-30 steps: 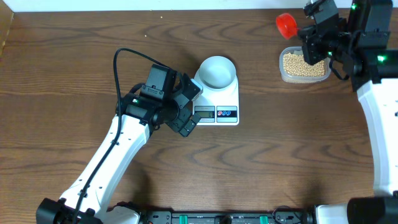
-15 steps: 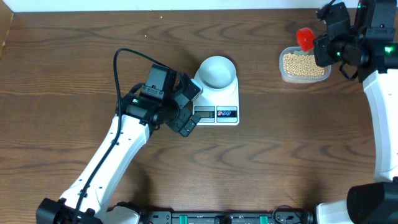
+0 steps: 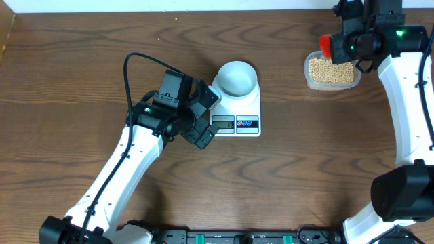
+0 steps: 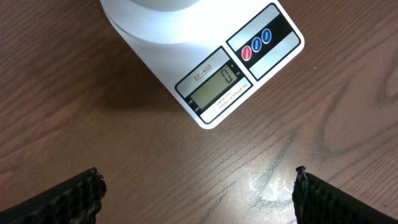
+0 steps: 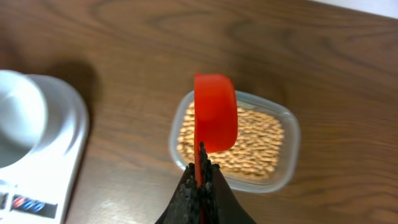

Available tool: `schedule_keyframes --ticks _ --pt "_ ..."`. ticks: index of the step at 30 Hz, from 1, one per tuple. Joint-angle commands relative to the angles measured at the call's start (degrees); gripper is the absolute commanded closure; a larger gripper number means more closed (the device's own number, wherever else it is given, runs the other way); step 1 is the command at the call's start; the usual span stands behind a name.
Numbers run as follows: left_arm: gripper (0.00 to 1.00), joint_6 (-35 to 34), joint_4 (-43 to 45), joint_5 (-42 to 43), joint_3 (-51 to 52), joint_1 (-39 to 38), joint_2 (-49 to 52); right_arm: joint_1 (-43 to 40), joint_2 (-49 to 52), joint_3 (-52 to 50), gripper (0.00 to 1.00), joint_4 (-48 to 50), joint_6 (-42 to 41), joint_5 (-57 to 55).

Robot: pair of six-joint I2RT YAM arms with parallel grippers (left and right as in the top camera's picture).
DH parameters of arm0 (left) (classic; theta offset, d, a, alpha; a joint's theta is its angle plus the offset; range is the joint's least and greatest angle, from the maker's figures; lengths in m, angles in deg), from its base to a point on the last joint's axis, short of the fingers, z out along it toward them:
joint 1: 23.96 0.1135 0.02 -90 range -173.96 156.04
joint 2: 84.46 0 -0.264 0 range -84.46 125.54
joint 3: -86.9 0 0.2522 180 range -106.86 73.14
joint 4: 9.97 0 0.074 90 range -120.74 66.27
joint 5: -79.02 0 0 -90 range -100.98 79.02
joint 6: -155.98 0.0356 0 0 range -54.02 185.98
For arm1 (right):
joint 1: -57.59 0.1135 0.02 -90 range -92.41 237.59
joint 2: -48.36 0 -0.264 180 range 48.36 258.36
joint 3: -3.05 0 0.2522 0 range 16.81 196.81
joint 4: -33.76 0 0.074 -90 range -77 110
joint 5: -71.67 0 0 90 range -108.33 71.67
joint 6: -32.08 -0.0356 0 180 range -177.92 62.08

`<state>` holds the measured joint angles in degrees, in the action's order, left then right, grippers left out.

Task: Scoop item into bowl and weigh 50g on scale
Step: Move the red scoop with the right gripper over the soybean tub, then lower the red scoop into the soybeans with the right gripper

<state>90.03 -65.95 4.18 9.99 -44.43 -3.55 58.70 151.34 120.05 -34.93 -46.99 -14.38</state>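
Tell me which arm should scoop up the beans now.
Right. The right gripper is shut on the red scoop above the beans in the clear container. The left gripper is open and empty by the scale.

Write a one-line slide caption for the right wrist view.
Right gripper holds a red scoop above the container of beans; bowl and scale at left.

One kitchen scale is showing, bearing one grey display and three round buttons, one red and two blue. One pale bowl, one clear plastic container and one red scoop are also showing. The beans are lying too many to count. Two grippers are appearing: the left gripper and the right gripper.
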Motion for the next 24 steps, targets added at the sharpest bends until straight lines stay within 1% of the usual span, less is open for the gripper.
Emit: schedule_keyframes --ticks 1,3,10,14,18,21,24 --pt "0.02 0.52 -0.2 0.9 -1.68 0.0 -0.55 -0.02 1.14 1.27 0.99 1.03 -0.31 -5.81" --pt "0.02 0.52 -0.2 0.9 -1.68 0.0 -0.55 -0.13 2.62 1.27 0.99 1.2 0.96 -6.14" --pt "0.02 0.52 -0.2 0.9 -1.68 0.0 -0.55 -0.79 7.56 1.27 0.99 0.15 0.74 -8.15" --pt "0.02 0.52 -0.2 0.9 -1.68 0.0 -0.55 -0.79 7.78 1.27 0.99 -1.16 0.22 -11.3" --pt "0.02 0.52 -0.2 0.87 -1.68 0.0 -0.55 -0.79 7.89 1.25 0.99 -2.73 0.2 -11.58" --pt "0.02 0.52 -0.2 0.9 -1.68 -0.02 -0.55 -0.79 8.07 1.22 0.99 -2.93 -1.77 -13.62" --pt "0.02 0.52 -0.2 0.9 -1.68 -0.02 -0.55 -0.79 8.13 1.22 0.99 -2.84 -1.95 -13.94"
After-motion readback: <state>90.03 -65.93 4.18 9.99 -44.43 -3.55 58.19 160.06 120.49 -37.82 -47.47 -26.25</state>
